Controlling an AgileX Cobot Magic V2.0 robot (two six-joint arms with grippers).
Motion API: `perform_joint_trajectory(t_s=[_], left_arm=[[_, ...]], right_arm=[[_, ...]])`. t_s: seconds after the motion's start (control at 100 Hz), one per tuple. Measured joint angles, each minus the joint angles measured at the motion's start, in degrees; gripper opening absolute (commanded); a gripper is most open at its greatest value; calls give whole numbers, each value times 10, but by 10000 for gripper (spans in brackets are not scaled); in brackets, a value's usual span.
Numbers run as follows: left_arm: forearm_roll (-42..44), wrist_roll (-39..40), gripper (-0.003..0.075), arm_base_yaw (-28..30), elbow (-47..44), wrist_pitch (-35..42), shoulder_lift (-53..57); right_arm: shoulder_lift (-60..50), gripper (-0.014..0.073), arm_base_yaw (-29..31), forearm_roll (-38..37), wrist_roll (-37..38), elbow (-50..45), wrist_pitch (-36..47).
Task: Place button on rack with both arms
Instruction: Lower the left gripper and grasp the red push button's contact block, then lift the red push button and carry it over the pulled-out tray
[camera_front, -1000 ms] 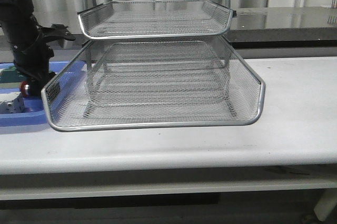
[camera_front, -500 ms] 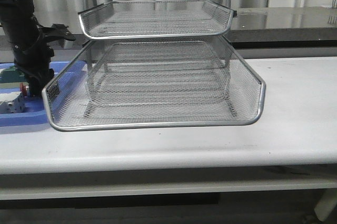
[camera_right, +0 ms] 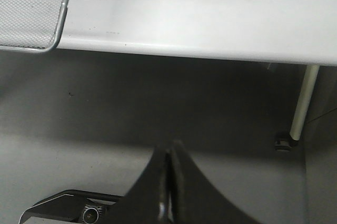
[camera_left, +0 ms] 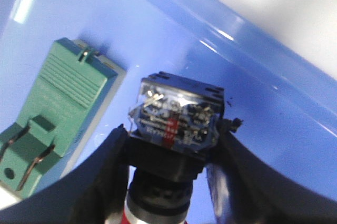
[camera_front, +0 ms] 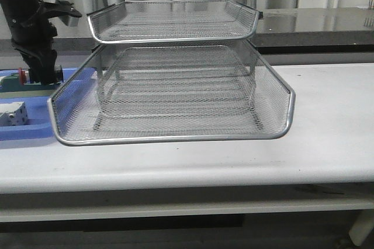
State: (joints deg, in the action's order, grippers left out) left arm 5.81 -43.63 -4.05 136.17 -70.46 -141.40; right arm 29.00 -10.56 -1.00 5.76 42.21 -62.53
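Lifted since a moment ago, the left gripper (camera_left: 171, 145) clamps the button (camera_left: 176, 116) above the blue tray (camera_front: 29, 129), left of the rack (camera_front: 175, 73); a green block (camera_left: 55, 116) lies beneath. Off the table's near edge, the right gripper (camera_right: 168, 182) has its fingers pressed together, empty.

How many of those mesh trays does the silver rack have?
2 show clearly: the top tray and the big bottom tray of the rack.

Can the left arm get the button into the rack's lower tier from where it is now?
Probably yes: the left end effector holds the button beside the rack, whose tiers look open.
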Motion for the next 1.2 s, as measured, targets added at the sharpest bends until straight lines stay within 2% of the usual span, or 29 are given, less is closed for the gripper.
perform_joint_trajectory(t_s=[0.49, 1.2], left_arm=[[-13, 29, 93, 1, -4, -11, 64], [-32, 72, 93, -5, -213, -14, 335]], right_arm=[[0, -70, 0, 0, 0, 0, 0], [0, -70, 0, 0, 0, 0, 0]])
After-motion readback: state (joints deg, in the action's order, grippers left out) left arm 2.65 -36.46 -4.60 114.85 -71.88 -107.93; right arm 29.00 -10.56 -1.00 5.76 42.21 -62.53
